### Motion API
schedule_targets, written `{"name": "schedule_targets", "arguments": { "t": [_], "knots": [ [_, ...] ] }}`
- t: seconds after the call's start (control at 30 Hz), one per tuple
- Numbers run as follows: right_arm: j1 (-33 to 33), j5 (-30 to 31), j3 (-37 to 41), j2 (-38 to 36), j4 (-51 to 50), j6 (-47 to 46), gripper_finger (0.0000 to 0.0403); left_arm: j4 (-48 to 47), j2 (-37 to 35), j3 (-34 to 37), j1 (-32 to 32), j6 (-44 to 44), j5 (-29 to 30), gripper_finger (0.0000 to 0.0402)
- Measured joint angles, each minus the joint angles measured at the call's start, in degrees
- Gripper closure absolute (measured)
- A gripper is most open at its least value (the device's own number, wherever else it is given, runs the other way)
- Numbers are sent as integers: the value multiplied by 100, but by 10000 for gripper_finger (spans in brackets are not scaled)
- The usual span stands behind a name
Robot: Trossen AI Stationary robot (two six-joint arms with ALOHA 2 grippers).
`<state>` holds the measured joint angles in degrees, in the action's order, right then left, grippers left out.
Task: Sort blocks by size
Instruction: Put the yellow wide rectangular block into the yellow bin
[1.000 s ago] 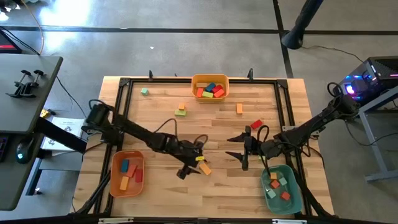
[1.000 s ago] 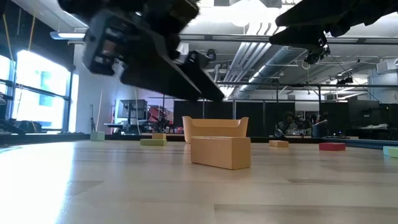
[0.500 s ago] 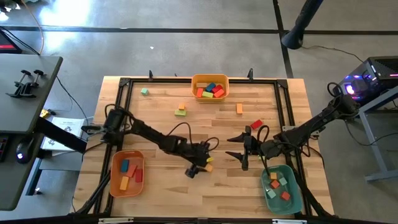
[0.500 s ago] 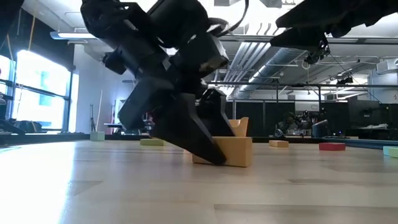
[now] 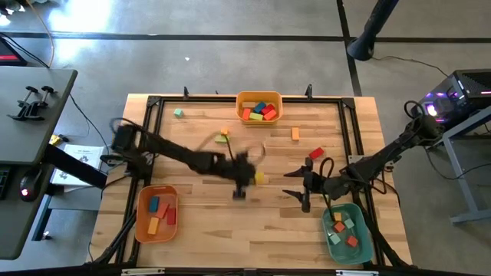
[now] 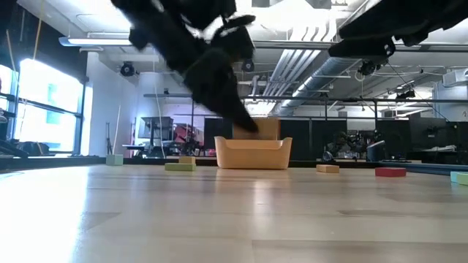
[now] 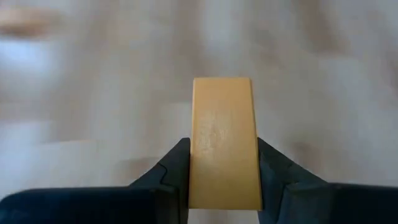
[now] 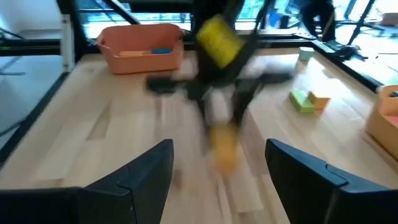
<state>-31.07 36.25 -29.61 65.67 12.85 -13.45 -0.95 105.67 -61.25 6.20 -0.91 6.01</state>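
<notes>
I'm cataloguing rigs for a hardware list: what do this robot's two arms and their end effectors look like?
Both arms are slim, dark, jointed links with thin black cables looping beside them. The left end effector has two matte black fingers that taper toward their tips. The right end effector has the same dark, wedge-shaped fingers with angled faces. A bright yellow patch shows on the left one.

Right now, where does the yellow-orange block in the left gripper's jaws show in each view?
High view: yellow-orange block mid-table, at the left gripper.
Low view: partly hidden behind the dark arm, in front of the orange bin.
Left wrist view: centre, between the jaws.
Right wrist view: below the blurred arm.
Shared landmark: that orange bin.
</notes>
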Motion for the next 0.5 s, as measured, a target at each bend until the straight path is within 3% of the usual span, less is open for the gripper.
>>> {"name": "schedule_targets", "arguments": {
  "t": [0.17,0.3,0.5],
  "knots": [
    [53,416,0,-43,-167,164,151,-529,-940,-9,-916,217,1319,310],
    [348,481,0,-46,-184,439,151,-1028,-902,-528,-2061,19,1168,310],
    [1051,150,0,-46,-548,495,151,-2945,444,-2675,-3358,-553,418,310]
  ]
}}
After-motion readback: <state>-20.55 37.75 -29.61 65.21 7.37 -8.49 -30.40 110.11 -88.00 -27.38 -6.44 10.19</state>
